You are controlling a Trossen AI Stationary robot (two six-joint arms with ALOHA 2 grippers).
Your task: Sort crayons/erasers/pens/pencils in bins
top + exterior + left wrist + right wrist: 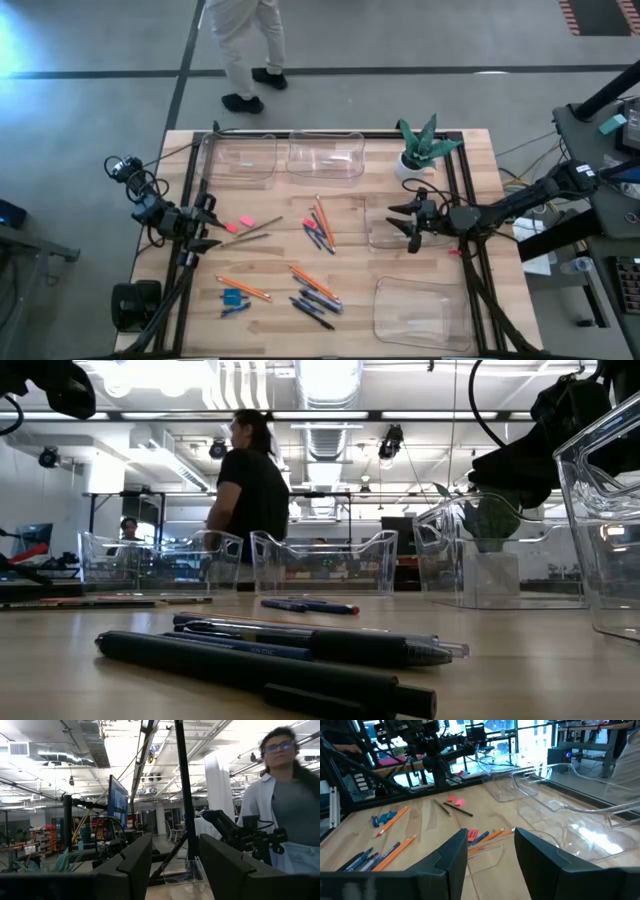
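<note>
Both claws released, empty: left claw left of pencils, right claw right of them. Advise moving one claw sideways over a pencil, pointing it down, then descending and pinching mid-shaft.

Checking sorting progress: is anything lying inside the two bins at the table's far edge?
No, in the high view both far bins show only clear plastic over wood.

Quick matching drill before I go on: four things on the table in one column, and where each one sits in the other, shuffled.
Things:
1. potted plant
2. pink erasers
3. blue eraser
4. right gripper

Places:
A. near edge of the table, on the left arm's side
B. far edge, on the right arm's side
C. just in front of the left gripper
D. at the rim of a clear bin

Pairs: 1-B, 2-C, 3-A, 4-D
</note>
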